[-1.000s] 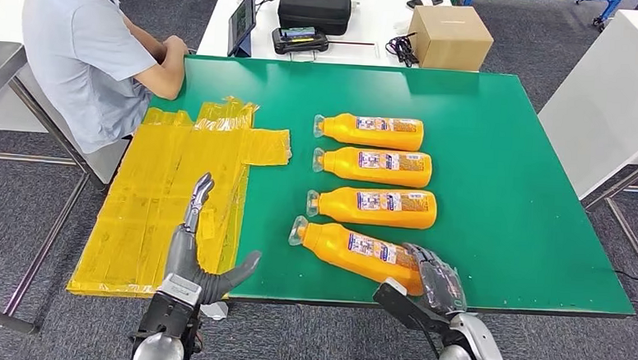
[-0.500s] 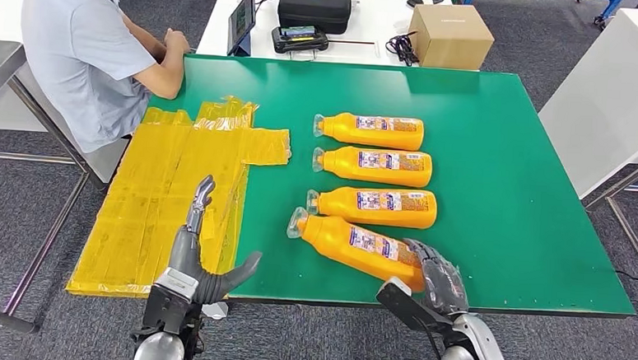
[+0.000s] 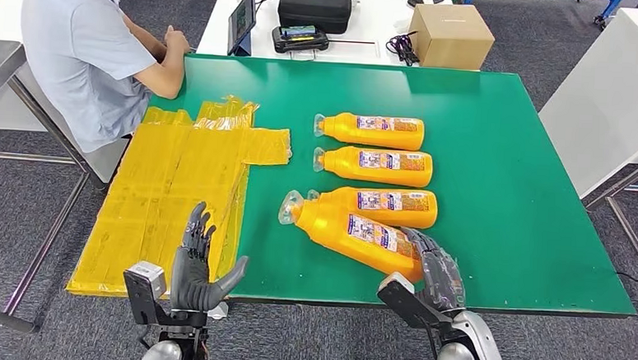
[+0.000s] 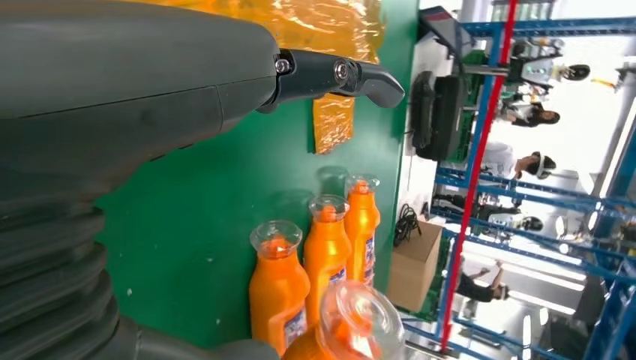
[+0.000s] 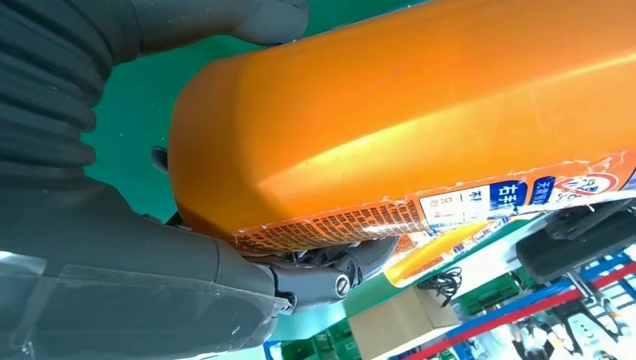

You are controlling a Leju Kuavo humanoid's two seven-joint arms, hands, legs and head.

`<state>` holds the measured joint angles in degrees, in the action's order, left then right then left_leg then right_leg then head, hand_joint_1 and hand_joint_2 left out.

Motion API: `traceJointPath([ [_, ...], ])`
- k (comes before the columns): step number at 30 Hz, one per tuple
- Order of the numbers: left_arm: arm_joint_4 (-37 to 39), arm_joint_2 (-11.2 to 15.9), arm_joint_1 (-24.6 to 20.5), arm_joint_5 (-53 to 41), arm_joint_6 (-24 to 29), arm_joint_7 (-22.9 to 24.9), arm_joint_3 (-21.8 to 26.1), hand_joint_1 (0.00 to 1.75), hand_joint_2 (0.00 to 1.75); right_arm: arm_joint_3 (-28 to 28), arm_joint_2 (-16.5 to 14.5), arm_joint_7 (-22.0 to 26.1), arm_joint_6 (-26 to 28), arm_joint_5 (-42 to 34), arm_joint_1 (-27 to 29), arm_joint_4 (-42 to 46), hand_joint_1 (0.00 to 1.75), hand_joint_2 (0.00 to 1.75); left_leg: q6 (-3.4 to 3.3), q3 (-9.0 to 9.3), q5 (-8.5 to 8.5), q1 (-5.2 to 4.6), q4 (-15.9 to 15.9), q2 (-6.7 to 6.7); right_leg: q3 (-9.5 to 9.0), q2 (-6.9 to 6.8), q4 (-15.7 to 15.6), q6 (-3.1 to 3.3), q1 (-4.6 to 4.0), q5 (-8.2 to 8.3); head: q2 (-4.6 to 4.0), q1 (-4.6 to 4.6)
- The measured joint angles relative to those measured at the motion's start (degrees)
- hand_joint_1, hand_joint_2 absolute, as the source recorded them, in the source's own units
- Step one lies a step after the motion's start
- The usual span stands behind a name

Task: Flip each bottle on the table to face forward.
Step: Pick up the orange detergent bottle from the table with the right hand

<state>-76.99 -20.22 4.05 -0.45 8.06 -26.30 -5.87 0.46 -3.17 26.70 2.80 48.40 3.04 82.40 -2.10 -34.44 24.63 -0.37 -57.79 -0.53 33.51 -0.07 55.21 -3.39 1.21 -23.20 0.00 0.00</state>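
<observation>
Right hand: the right hand (image 3: 433,273) grips the base end of the nearest orange bottle (image 3: 351,234) at the front edge of the green table (image 3: 504,198); in the right wrist view the thumb and dark fingers (image 5: 330,274) wrap the bottle's bottom.
Held bottle: it is held slanted, lifted off the table, clear cap (image 3: 290,206) pointing away and left, its neck just beside the third bottle (image 3: 378,206), touching or nearly so; I cannot tell which from here.
Left hand: the left hand (image 3: 198,260) hangs over the table's front-left corner, fingers spread, nothing in it.
Other bottles: the far bottle (image 3: 371,131) and the second bottle (image 3: 374,166) lie on their sides in a column with the third one, caps to the left, labels up.
Open room: wide bare green to the right of the bottles up to the right edge, and a bare strip between the bottles and the yellow plastic sheets (image 3: 175,189), which overhang the left edge.
Edges: the held bottle's base is close to the front edge.
Writing: each label has a blue and white panel with small print; in the right wrist view the characters are too turned and torn to read surely.
Beyond: a person in a grey shirt (image 3: 79,48) sits at the far-left corner; a cardboard box (image 3: 449,36) and a black case (image 3: 314,5) stand on the white table (image 3: 374,18) behind.
</observation>
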Motion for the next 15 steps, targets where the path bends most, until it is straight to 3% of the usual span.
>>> traceJointPath([
  [15, 7.7, 0.0, -3.3, 15.1, -14.1, -1.5, 1.3, 0.00, 1.75, 2.6, -1.3, 4.4, -0.7, -3.3, -4.3, -1.9, 1.75, 1.75, 0.00, -0.01, -0.01, 0.02, 0.0, -0.01, 0.00, 0.00, 0.0, 0.00, -0.01, 0.00, 0.00, 0.01],
])
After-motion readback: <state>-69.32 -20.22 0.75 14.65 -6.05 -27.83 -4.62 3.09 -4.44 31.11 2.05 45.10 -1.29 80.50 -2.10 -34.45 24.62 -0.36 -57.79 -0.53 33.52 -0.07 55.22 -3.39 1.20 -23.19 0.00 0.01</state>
